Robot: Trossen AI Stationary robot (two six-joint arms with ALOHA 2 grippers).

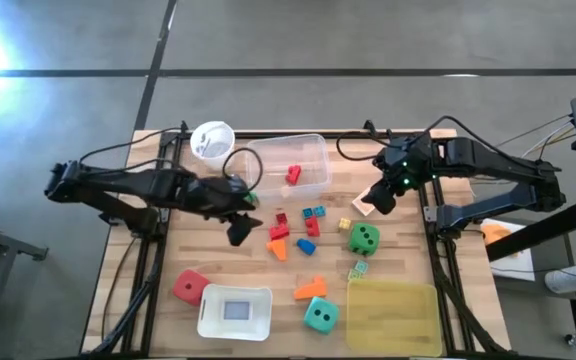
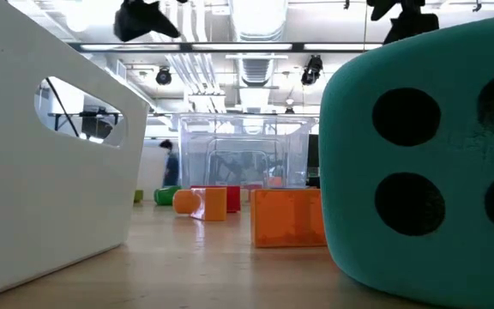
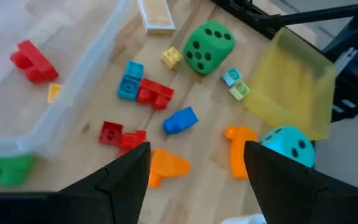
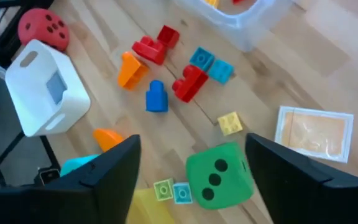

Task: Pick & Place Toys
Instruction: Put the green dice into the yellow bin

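We find the left gripper (image 1: pixel 238 232) left of centre in the high view, fingers apart and empty, hovering above the wooden table (image 1: pixel 148 300). Directly to its right lies the cluster of small plastic blocks: the red blocks (image 1: pixel 280 228), the orange block (image 1: pixel 277 249) and the blue block (image 1: pixel 307 245). In the left wrist view the orange block (image 3: pixel 165 166) sits between the two fingers (image 3: pixel 123 180), so we judge this arm the nearer one for that cluster.

The right gripper (image 1: pixel 382 197) hangs right of centre, fingers apart, holding nothing. Below it in the high view sits the large green dotted die (image 1: pixel 364 238), with a flat pale square tile (image 1: pixel 362 207) just beside the gripper.

The clear plastic tub (image 1: pixel 290 165), upper centre, already holds a red block (image 1: pixel 294 174). A white bin (image 1: pixel 234 312), a red die (image 1: pixel 189 287), a teal die (image 1: pixel 320 315) and a yellow translucent tray (image 1: pixel 393 315) occupy the lower frame. Beyond lies grey concrete floor.
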